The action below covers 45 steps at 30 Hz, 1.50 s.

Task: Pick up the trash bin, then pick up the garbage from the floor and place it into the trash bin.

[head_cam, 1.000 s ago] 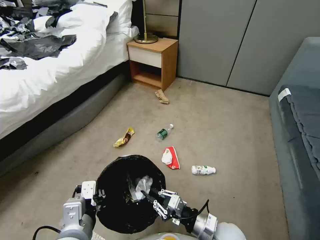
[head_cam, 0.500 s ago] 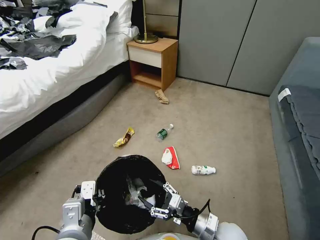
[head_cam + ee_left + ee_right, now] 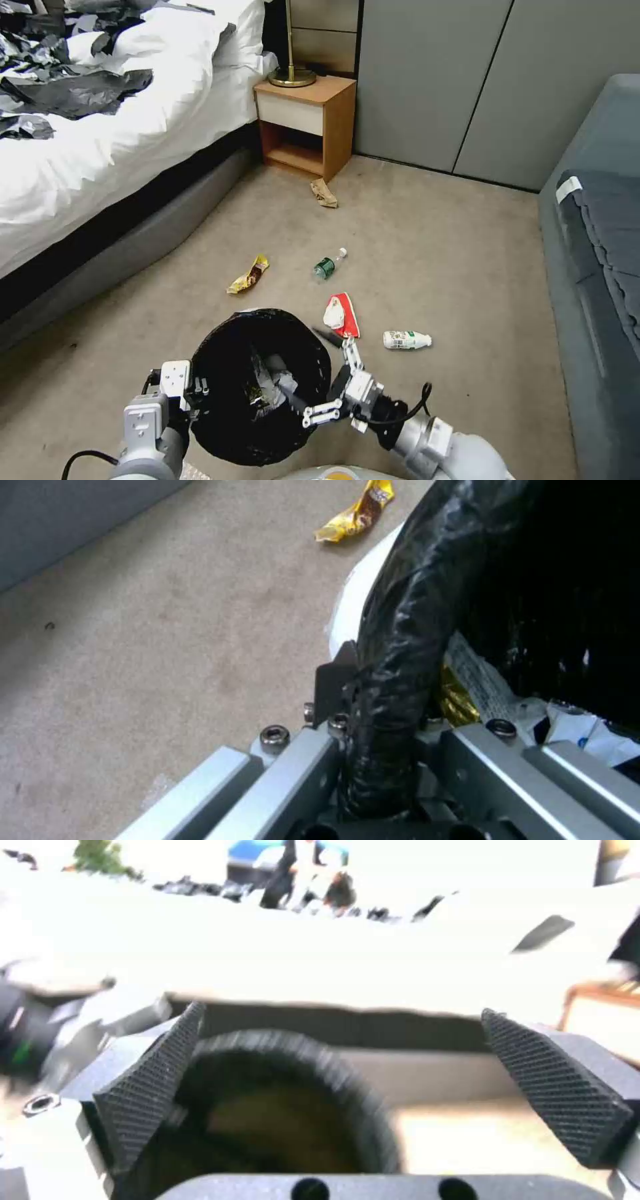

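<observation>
The trash bin [image 3: 227, 427], a white bucket lined with a black bag, hangs just above the carpet. My left gripper [image 3: 192, 388] is shut on its near-left rim. The left wrist view shows that gripper [image 3: 380, 720] clamping the bag-wrapped rim [image 3: 400, 630]. Wrappers and tissue [image 3: 270, 387] lie inside. My right gripper [image 3: 319, 377] stands wide open at the bin's right rim, holding nothing, its ridged pads [image 3: 150, 1085] far apart. On the floor lie garbage pieces: a yellow wrapper [image 3: 248, 275], a green bottle [image 3: 327, 265], a red-white packet [image 3: 341, 315], a white bottle [image 3: 407, 340] and a brown paper bag [image 3: 324, 193].
A bed [image 3: 100, 153] with black plastic sheets [image 3: 73, 90] runs along the left. A wooden nightstand [image 3: 307, 123] with a brass lamp stands at the back. A grey sofa [image 3: 600, 280] lines the right side. Open carpet lies between them.
My right gripper held a white tissue wad over the bin, opened and let it drop inside, then swung out to the bin's right rim. The left gripper and bin stayed put.
</observation>
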Tool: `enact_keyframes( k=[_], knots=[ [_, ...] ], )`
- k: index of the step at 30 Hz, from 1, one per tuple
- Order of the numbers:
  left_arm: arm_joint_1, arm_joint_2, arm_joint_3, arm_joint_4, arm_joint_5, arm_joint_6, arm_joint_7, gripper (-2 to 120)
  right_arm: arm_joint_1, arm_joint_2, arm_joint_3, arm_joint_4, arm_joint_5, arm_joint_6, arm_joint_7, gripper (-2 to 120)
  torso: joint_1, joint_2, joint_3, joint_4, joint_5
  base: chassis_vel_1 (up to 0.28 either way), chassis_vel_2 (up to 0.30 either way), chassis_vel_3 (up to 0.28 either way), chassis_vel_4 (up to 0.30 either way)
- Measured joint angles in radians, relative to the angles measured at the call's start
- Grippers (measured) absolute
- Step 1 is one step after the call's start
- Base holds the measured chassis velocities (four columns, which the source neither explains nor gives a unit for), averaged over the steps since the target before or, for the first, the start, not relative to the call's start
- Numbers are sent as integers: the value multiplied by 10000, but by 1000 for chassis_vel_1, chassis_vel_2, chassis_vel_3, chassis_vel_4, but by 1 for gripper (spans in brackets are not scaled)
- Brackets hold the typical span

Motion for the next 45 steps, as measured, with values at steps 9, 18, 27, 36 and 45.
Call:
enact_keyframes(
  k=[9,18,27,36,45],
  knots=[
    [-28,64,-158,58,-126,2,4,0,-837,989,1073,1209,-626,399,2428,100,0,0,0,2,0,0,0,0,0],
    [-137,82,-196,159,-239,9,6,0,-1807,1917,1439,752,-1395,1156,4083,100,0,1,0,-1,0,0,0,0,0],
    [-177,136,-261,189,-331,17,6,0,-2023,2209,1562,-229,-1581,1769,4456,100,0,1,0,0,0,0,0,0,0],
    [-199,153,-261,204,-352,27,6,0,-2025,2255,1706,-542,-1562,1985,4430,100,-1,1,0,0,1,0,0,0,0],
    [-189,127,-242,199,-340,27,6,0,-1986,2238,1919,-509,-1362,1911,4311,100,-1,1,0,0,1,0,0,0,0]
  ],
)
